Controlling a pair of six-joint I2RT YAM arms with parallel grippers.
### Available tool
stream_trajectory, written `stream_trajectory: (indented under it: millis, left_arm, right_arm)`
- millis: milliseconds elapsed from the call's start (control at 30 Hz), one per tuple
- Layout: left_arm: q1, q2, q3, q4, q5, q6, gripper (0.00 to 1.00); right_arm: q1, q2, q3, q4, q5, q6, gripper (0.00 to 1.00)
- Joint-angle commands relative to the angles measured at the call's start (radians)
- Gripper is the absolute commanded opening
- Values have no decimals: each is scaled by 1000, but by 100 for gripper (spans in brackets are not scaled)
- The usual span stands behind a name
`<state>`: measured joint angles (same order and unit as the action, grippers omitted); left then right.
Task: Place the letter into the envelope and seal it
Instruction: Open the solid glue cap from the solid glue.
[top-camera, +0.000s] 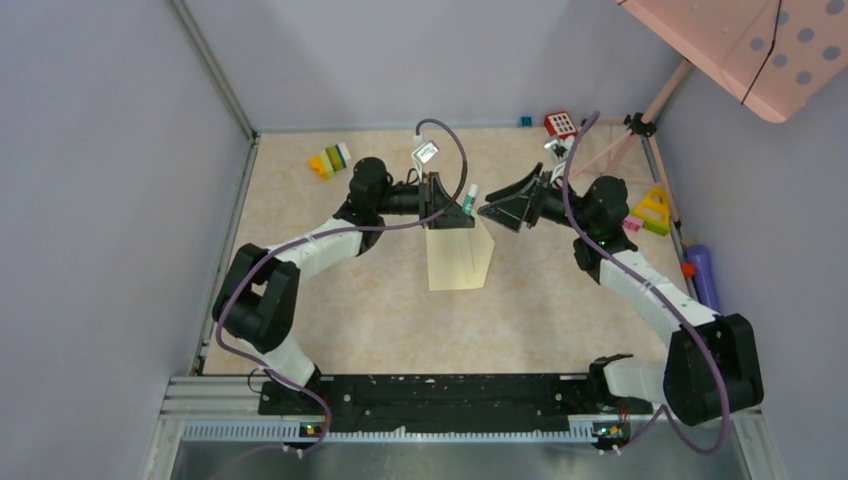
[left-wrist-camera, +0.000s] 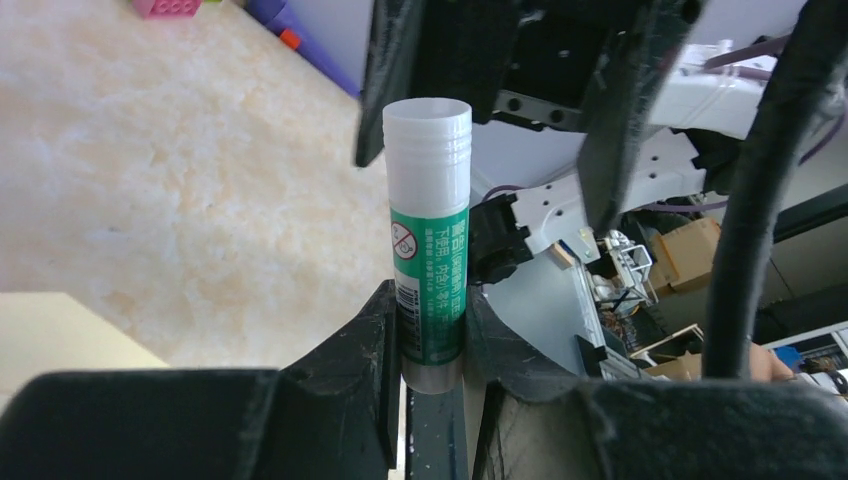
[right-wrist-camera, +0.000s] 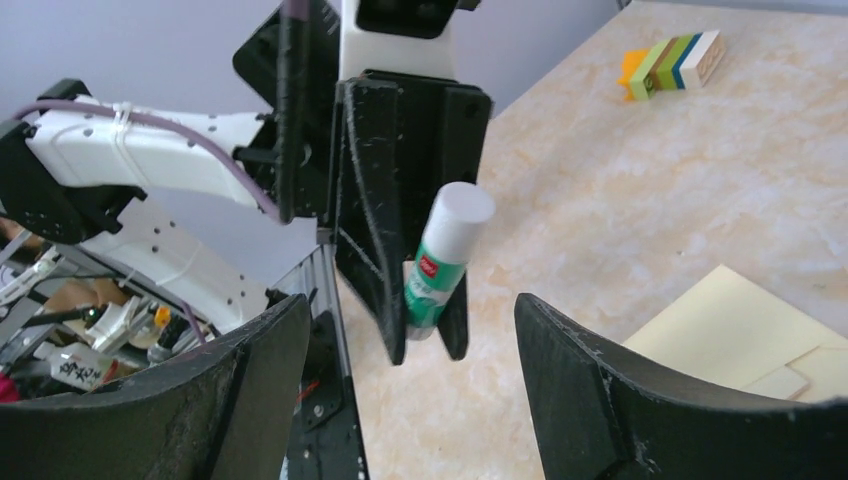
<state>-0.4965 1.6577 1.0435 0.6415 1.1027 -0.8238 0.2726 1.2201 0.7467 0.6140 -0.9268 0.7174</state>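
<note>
The pale yellow envelope (top-camera: 458, 262) lies flat on the table's middle; its corner shows in the right wrist view (right-wrist-camera: 740, 330). A darker tan sheet corner (right-wrist-camera: 782, 381) rests on it; I cannot tell if that is the letter. Above the envelope's far edge my left gripper (top-camera: 450, 208) is shut on the lower end of a green-and-white glue stick (left-wrist-camera: 430, 260), its white cap pointing away. My right gripper (top-camera: 500, 212) faces it from the right, open, with its fingers (left-wrist-camera: 385, 80) spread either side of the cap and apart from the glue stick (right-wrist-camera: 445, 260).
Coloured toy blocks (top-camera: 330, 160) lie at the back left. A red toy (top-camera: 561, 123), a yellow triangle toy (top-camera: 653, 210) and a purple cylinder (top-camera: 703, 275) sit along the right side, by a pink tripod leg (top-camera: 640, 130). Grey walls close in the table.
</note>
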Motion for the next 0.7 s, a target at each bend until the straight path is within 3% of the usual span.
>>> stream_trajectory:
  millis: [0,200,467,667]
  left_arm:
    - [-14,-40,-2,271,19,-125,3]
    - [-21,-25,-11,319,12,-159,3]
    - [-29,-6,-13,326,10,-163,2]
    - [-28,2,-12,333,5,-168,2]
  right_arm:
    - [7,41,19,190,72,69,73]
    - [43,87,7,231,89,81,65]
    - [53,108,-32,407,74,156,51]
    - [83,125,-41,434,54,151,47]
